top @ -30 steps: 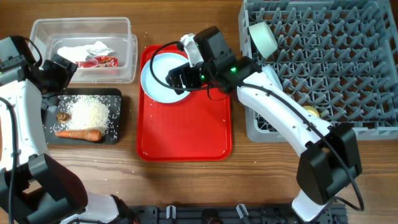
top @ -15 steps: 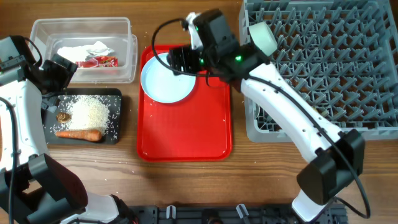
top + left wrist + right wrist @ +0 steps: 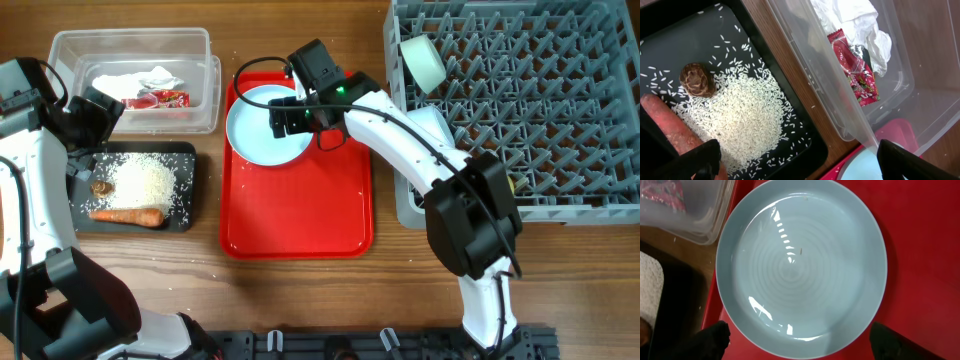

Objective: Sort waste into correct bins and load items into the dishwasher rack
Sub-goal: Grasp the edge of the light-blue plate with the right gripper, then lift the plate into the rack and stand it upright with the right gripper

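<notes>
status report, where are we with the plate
Right end effector open over round light blue plate on flat red plastic tray. Left end effector open above shallow black tray and clear plastic tub. Nothing blocking the plate.

A light blue plate [image 3: 801, 265], faintly ringed, is being shown on a red tray [image 3: 920, 255]; white rice [image 3: 745, 120] is being seen speckling a black tray [image 3: 680, 30] beside an orange carrot [image 3: 667, 125].

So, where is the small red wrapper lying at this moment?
In the overhead view, the small red wrapper lies inside the clear plastic rectangular tub at the far left of the table. It is right beside the crumpled white tissue.
</notes>
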`<move>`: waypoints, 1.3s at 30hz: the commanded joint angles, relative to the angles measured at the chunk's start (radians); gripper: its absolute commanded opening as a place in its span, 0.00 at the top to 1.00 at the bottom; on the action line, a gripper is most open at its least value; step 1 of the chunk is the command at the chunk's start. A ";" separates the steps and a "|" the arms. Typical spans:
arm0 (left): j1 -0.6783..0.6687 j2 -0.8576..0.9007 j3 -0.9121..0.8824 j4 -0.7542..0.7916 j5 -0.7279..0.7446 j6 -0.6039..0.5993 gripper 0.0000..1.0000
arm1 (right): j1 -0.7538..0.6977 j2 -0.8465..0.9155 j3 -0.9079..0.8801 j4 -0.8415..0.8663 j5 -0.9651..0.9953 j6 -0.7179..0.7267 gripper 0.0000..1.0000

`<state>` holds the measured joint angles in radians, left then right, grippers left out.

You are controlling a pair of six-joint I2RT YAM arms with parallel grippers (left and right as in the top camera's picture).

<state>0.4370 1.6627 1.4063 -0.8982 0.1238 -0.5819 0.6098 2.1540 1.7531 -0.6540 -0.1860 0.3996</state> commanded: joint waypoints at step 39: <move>0.003 0.005 0.002 -0.001 -0.010 -0.006 0.00 | -0.073 -0.240 0.010 -0.088 0.419 -0.178 0.96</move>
<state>0.4370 1.6627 1.4063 -0.8986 0.1238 -0.5819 0.5331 2.0457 1.7565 -0.7444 0.0998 0.3775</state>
